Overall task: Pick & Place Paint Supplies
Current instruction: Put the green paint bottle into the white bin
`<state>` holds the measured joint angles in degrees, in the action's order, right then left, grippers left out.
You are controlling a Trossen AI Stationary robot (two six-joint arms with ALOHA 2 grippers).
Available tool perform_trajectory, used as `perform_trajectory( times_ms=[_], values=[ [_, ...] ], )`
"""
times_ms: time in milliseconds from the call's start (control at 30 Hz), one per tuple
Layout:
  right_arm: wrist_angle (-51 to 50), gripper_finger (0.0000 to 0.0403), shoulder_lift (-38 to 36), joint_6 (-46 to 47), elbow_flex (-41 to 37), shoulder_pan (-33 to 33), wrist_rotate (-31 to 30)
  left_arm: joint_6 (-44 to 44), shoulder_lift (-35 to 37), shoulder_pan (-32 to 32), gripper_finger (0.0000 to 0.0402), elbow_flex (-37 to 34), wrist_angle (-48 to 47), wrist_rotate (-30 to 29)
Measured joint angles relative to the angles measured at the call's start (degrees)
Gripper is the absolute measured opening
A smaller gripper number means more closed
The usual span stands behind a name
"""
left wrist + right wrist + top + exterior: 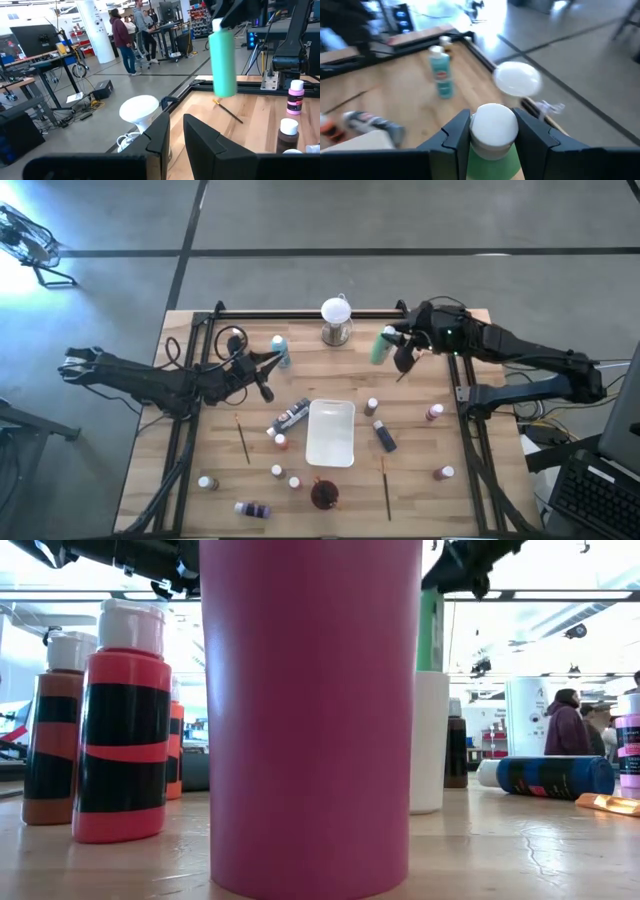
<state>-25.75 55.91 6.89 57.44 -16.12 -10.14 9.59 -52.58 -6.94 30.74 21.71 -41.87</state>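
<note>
Labels on the bottles show only as blurred bands, so I can read no writing. My right gripper [492, 132], at the table's far right, is clamped on the white cap of the green bottle [379, 348], which hangs below it, lifted clear. My left gripper [272, 360] sits at the far left beside the upright teal bottle [280, 349], fingers nearly together and empty. I count three brushes [242, 439] and roughly a dozen other bottles around the white tray [331, 433].
</note>
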Motion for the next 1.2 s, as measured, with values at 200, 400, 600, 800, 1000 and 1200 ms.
perform_trajectory(
  times_ms=[200,400,600,800,1000,1200],
  values=[
    [-0.9,0.0115,0.1,-0.9,4.1,7.3,-0.2,1.1,0.1,0.0,0.0061,0.0,0.2,0.0],
    [0.4,0.0115,2.4,-1.1,6.0,13.8,-0.3,0.8,0.1,0.0,0.0061,0.0,0.2,0.0],
    [2.6,0.0115,7.7,-1.7,7.0,18.7,-0.5,0.5,0.1,0.0,0.0061,0.0,-0.1,0.0],
    [7.9,0.0115,11.8,-3.1,5.8,23.2,-1.7,-0.3,0.1,0.0,0.0061,0.0,-0.9,0.0],
    [8.8,0.0115,14.7,-2.6,5.2,27.3,-5.8,-0.6,0.1,0.0,0.0061,0.0,-1.2,0.1],
    [12.7,0.0115,19.7,-2.8,5.0,29.9,-8.0,-1.2,0.1,0.0,0.0061,0.0,-1.2,0.1]
  ],
)
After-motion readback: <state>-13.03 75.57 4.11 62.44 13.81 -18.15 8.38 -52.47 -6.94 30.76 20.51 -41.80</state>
